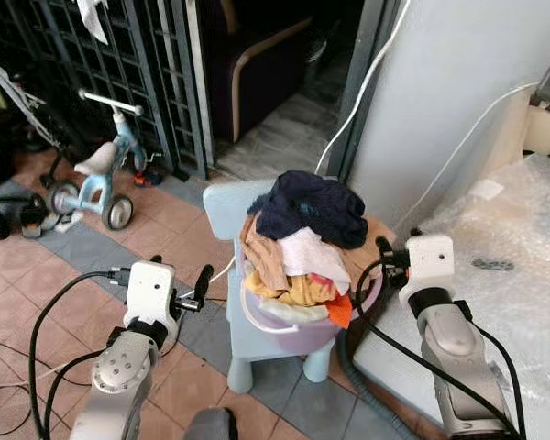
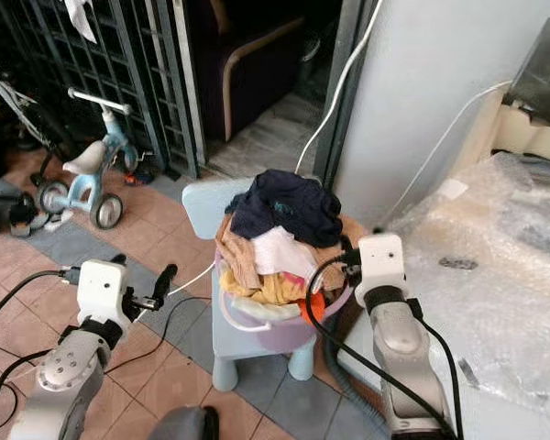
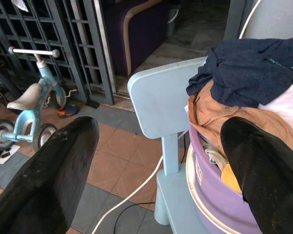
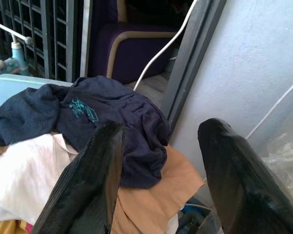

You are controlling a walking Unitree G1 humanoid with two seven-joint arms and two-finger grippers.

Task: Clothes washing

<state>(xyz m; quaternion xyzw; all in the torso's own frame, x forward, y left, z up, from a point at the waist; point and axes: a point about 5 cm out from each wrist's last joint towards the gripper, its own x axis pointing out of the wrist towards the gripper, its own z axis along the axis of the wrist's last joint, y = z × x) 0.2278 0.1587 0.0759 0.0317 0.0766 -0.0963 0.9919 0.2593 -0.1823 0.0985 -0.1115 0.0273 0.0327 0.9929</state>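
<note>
A purple laundry basket (image 1: 304,334) heaped with clothes stands on a small light-blue chair (image 1: 223,209). A navy garment (image 1: 313,209) lies on top, over white (image 1: 304,252), tan and yellow pieces. My left gripper (image 1: 180,272) is open to the left of the chair, level with the basket, and holds nothing. In the left wrist view its fingers (image 3: 53,180) frame the chair back and the basket's side. My right gripper (image 1: 396,244) is open at the basket's right edge, its fingers (image 4: 95,180) spread just short of the navy garment (image 4: 102,112).
A washing machine wrapped in bubble film (image 1: 522,266) stands at the right, beside a grey hose (image 1: 348,367). A child's tricycle (image 1: 96,179) and a metal gate (image 1: 101,82) are at the back left. An armchair (image 1: 257,64) sits beyond the doorway. Black cables (image 1: 9,367) lie on the tiles.
</note>
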